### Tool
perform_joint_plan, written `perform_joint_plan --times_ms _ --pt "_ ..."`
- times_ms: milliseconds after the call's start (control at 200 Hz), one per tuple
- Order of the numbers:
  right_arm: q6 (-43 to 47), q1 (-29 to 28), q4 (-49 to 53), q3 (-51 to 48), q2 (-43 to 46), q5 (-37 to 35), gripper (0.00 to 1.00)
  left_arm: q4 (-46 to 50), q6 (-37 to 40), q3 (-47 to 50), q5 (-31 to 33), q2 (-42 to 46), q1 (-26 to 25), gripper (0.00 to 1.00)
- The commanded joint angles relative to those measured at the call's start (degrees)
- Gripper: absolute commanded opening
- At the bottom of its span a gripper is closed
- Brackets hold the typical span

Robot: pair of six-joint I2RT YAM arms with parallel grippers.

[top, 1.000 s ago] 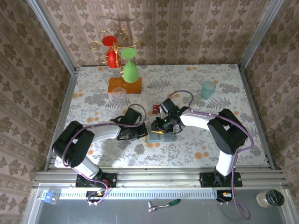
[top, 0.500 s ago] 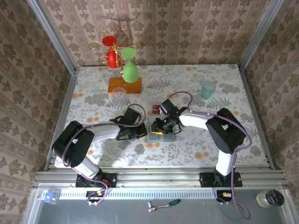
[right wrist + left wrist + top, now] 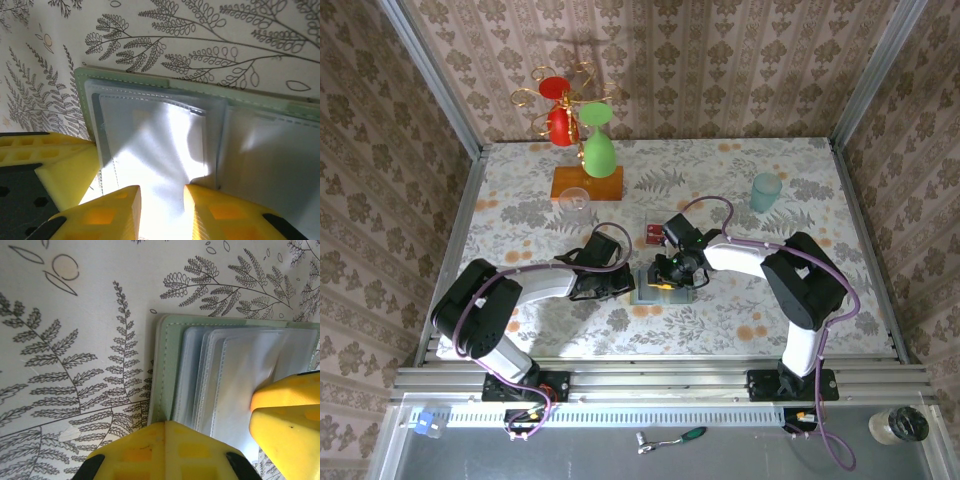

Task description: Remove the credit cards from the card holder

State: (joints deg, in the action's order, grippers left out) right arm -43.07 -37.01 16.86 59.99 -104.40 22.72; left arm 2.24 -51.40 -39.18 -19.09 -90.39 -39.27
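Closed left fingers (image 3: 165,450) are pinning the card holder (image 3: 167,365) at its left edge; narrowly parted right fingers (image 3: 220,215) are covering its clear sleeves (image 3: 150,140); red credit cards (image 3: 652,235) are lying just behind it.

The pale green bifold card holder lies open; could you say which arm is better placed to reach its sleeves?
Right, probably: the right gripper hangs over the clear plastic sleeves with jaws apart, while the shut left gripper seems to pin the pale green card holder.

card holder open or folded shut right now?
Open. The card holder lies spread on the table; both wrist views show its clear inner sleeves facing up over the green cover.
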Motion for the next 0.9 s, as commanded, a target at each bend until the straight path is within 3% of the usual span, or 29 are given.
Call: perform_joint_plan --times_ms 0,895 --pt "0.97 -0.43 3.35 -0.74 1.57 -3.36 0.30 1.18 -0.20 0.42 0.02 -1.07 0.58 0.00" --pt "-0.07 1.67 -2.35 -5.72 3.21 -0.87 0.29 2.04 -0.95 -2.05 0.94 4.25 0.30 0.03"
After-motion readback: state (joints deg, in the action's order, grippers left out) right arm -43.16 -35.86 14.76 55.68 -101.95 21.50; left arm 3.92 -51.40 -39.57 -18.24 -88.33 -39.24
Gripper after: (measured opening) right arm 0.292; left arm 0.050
